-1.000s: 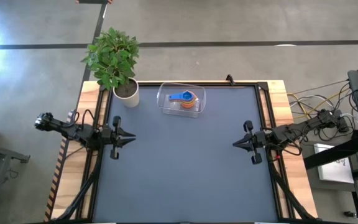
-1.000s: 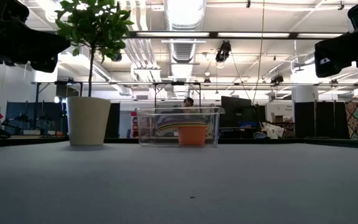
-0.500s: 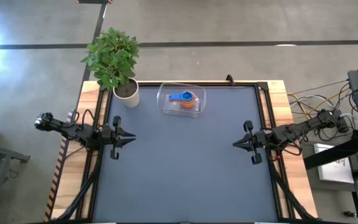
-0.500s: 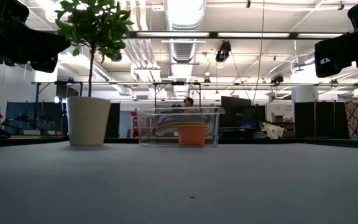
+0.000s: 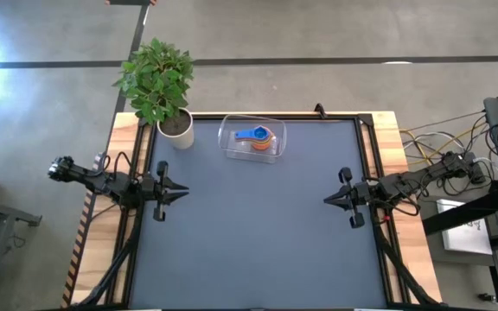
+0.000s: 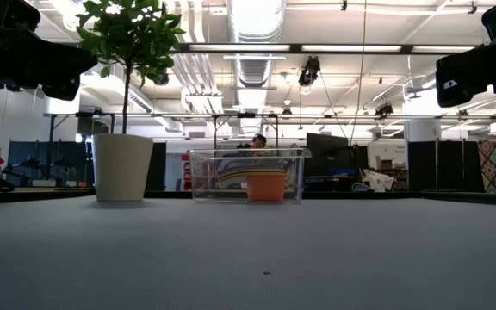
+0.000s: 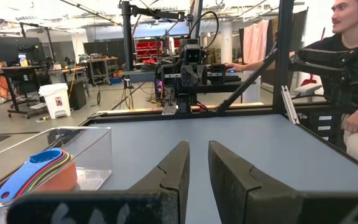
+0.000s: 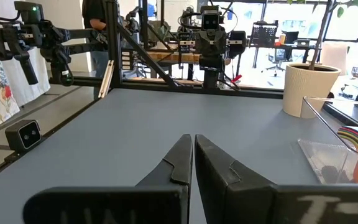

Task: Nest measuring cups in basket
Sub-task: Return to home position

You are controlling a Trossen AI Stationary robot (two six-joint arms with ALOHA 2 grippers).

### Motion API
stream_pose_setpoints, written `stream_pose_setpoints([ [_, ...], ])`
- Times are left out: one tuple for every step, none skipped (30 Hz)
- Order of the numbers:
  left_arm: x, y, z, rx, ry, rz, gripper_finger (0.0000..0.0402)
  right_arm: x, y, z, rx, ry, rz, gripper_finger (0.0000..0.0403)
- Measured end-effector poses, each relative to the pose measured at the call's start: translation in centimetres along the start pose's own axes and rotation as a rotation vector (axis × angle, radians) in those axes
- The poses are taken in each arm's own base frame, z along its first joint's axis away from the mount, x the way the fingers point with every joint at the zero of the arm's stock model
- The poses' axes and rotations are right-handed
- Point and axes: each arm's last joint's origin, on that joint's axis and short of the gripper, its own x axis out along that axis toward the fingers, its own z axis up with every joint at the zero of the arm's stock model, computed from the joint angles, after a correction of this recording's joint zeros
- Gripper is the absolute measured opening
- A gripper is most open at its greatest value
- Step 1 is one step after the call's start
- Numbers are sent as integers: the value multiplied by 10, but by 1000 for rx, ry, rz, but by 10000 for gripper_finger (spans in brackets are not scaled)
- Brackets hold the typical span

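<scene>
The clear basket stands near the table's far edge, left of centre. Inside it the measuring cups sit nested in one stack, blue on top and orange at the outside. The low view shows the orange cup through the basket wall. The fanned coloured handles show in the left wrist view. My left gripper hovers at the table's left side, shut but for a thin slit. My right gripper hovers at the right side, shut. Both are well nearer than the basket and hold nothing.
A white pot with a leafy plant stands just left of the basket at the far left corner. Bare grey table top lies between the two arms. A person sits beyond the table's right side.
</scene>
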Motion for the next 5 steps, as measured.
stream_pose_setpoints([
  [0,0,0,0,0,0,41,0,0,0,0,-1,0,9],
  [0,0,0,0,0,0,41,0,0,0,0,0,0,9],
  [0,0,0,0,0,0,41,0,0,0,0,0,0,9],
  [0,0,0,0,0,0,41,0,0,0,0,0,0,9],
  [0,0,0,0,0,0,41,0,0,0,0,0,0,9],
])
